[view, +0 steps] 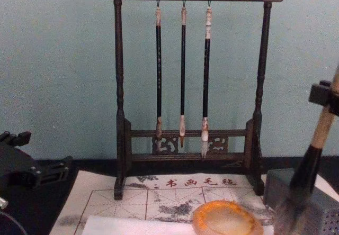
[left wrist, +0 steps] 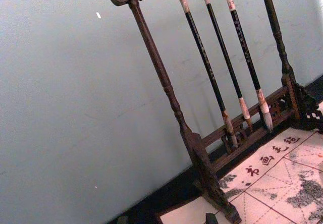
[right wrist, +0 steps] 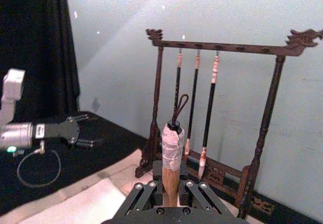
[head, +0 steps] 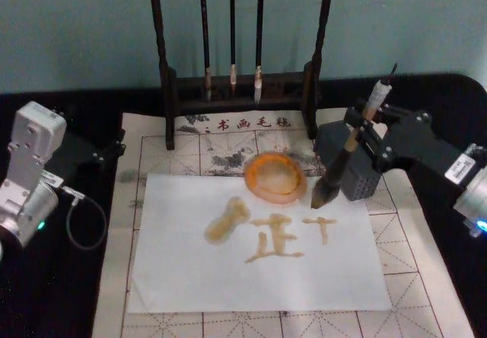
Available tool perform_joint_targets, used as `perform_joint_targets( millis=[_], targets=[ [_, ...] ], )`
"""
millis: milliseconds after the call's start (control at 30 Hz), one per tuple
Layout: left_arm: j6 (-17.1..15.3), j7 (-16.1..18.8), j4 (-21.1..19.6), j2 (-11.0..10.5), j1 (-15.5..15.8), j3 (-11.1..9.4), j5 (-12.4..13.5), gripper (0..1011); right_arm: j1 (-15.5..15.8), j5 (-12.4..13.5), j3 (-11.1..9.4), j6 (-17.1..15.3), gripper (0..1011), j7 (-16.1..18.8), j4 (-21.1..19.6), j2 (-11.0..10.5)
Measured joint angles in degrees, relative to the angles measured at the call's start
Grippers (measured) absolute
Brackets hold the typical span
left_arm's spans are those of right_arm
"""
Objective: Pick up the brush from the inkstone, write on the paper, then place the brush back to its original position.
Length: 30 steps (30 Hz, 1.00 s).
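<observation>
Three marks [head: 274, 245]; brush [head: 339, 163] in right hand [head: 359, 131]

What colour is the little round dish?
The dish has an orange-brown rim and a paler centre. The head view shows it best.

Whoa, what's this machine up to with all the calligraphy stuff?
The right gripper is clamped on the brush, holding it nearly upright. Its bristles hang just right of the inkstone, at the far right corner of the paper. The paper already carries several orange-brown strokes. The left gripper sits idle off to the left, away from the paper.
</observation>
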<state>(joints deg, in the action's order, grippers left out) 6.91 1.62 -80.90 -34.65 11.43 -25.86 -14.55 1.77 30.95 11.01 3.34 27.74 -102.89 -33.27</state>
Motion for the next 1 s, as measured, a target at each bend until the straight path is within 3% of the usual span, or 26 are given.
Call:
perform_joint_targets(
  millis=[300, 433, 467, 800, 1000],
  targets=[
    [0.0, 0.0, 0.0, 0.0, 0.0, 0.0, 0.0, 1001, -5.73, 6.61, 1.21, -6.32, 181, -1.42, 4.9, 3.16],
    [0.0, 0.0, 0.0, 0.0, 0.0, 0.0, 0.0, 1001, -8.87, 11.98, 1.22, -11.3, 181, -3.55, 8.15, 5.56],
    [0.0, 0.0, 0.0, 0.0, 0.0, 0.0, 0.0, 1001, -8.87, 11.98, 1.22, -11.3, 181, -3.55, 8.15, 5.56],
    [0.0, 0.0, 0.0, 0.0, 0.0, 0.0, 0.0, 1001, -13.07, 22.06, -0.29, -19.17, 181, -9.09, 13.9, 10.02],
    [0.0, 0.0, 0.0, 0.0, 0.0, 0.0, 0.0, 1001, -14.33, 26.66, -1.67, -21.87, 181, -13.03, 16.06, 12.32]
  ],
)
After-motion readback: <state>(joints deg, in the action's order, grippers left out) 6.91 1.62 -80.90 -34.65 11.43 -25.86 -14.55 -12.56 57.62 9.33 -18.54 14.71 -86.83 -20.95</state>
